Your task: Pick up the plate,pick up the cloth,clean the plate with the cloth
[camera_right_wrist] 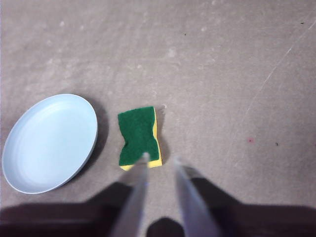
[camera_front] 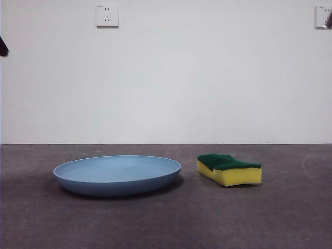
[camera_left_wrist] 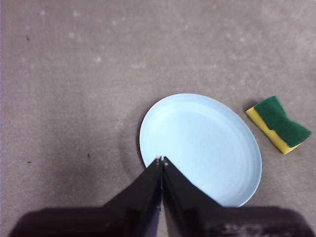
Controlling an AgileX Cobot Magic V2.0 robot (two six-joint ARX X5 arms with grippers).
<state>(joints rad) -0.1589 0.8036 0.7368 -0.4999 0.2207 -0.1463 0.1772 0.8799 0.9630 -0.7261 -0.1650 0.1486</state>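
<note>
my left pincer (camera_left_wrist: 161,160) hangs clenched and empty above the plate (camera_left_wrist: 200,148) on the table (camera_left_wrist: 74,98). my right pincer (camera_right_wrist: 160,160) is released, the cloth (camera_right_wrist: 139,137) lying just ahead of its tips, beside the plate.

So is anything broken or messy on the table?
No, nothing stands out. The plate sits flat and whole on the table, with nothing in it. The cloth, really a sponge, lies green side up beside it, not touching. Both end effectors are up high, holding nothing.
</note>
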